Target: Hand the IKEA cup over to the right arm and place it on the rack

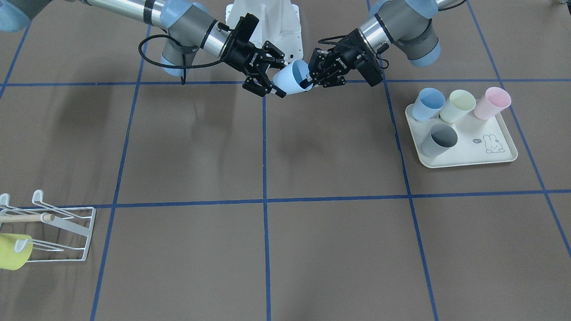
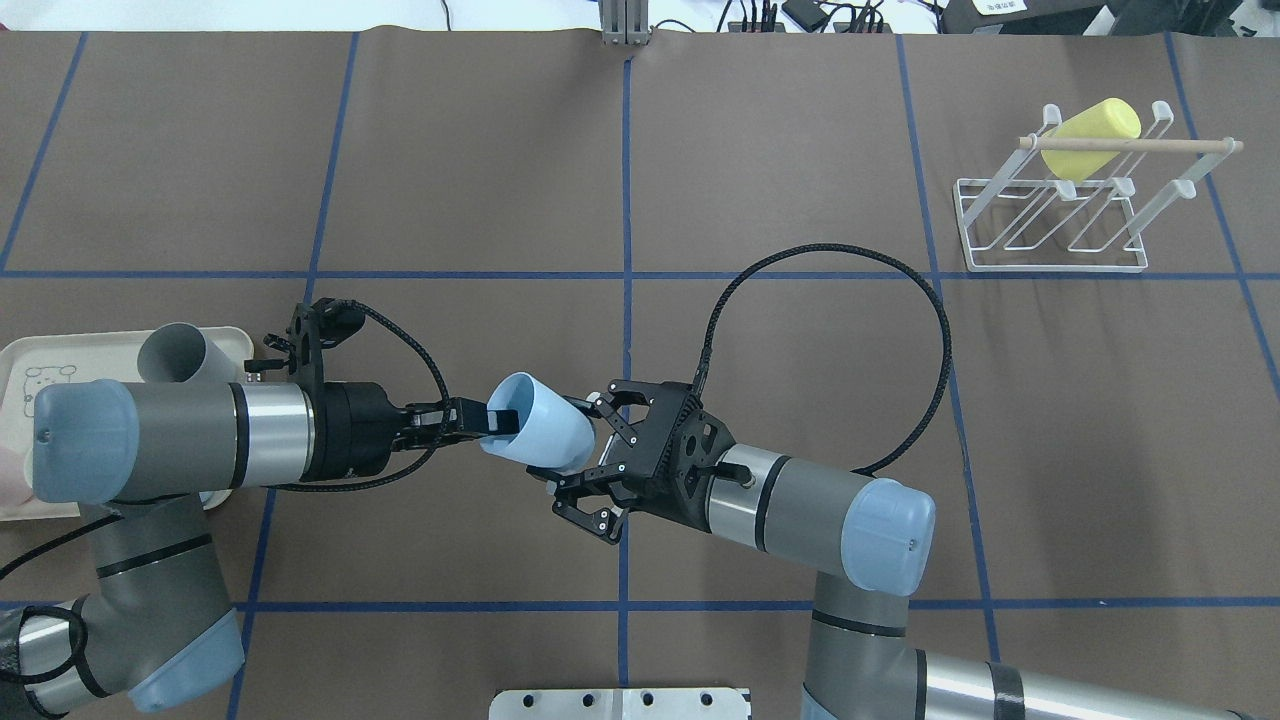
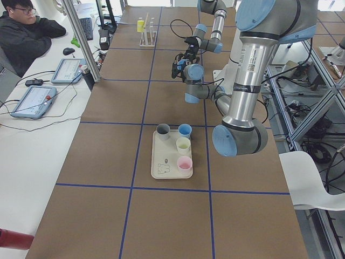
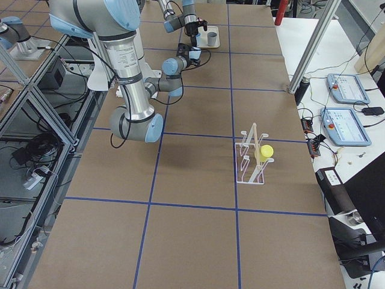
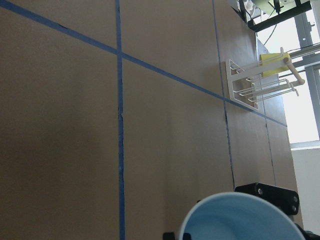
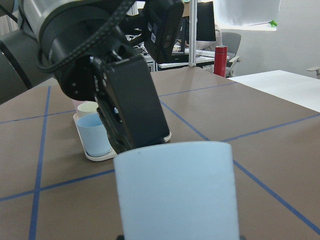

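Hanging in mid-air over the middle of the bench, the blue IKEA cup [image 2: 540,435] was mid-handover: the left fingers [image 2: 500,418] were pinched on its rim, while the right fingers [image 2: 600,404] sat spread wide around its base, gripping it. The next move probably called for the left fingers to let go. After that came the carry over to the rack [image 2: 1050,240], well apart.

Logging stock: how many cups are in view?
6: light-blue cup held mid-air; blue cup, cream cup, pink cup and grey cup on the tray; yellow cup on the rack. None apparently hidden.
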### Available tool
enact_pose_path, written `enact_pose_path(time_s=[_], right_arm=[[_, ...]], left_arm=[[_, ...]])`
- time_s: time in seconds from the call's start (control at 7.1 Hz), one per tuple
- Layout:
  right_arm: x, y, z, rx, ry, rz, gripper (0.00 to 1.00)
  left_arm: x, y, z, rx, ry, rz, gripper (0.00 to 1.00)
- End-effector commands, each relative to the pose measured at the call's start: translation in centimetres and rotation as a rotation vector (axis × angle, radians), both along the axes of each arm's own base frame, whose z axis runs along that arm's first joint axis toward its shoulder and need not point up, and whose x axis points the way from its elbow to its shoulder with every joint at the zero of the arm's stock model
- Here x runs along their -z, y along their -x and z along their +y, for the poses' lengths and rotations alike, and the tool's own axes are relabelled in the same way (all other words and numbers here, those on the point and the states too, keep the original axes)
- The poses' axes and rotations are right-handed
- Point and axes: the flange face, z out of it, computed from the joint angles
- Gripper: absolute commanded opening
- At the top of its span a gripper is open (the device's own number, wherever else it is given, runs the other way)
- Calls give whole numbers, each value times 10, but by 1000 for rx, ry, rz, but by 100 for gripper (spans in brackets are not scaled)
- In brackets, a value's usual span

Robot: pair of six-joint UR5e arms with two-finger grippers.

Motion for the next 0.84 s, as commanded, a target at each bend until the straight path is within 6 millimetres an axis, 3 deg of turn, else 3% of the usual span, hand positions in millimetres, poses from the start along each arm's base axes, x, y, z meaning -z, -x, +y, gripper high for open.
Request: enact_pose_path(time_s=[0.0, 0.28, 0.56, 0.7], right_arm=[[-1, 0, -1, -4, -6, 5, 18], [-2, -2, -2, -5, 0, 2, 3], [-9, -5, -12, -24, 3, 29, 0], [-21, -9, -23, -42, 12, 69, 0]], left_arm=[[2, 3, 0, 7, -8, 4, 99], [-8, 18, -15, 39, -1, -19, 99], [-45, 61, -44, 90, 37, -112, 99], [-67, 92, -53, 101, -17, -214, 99]])
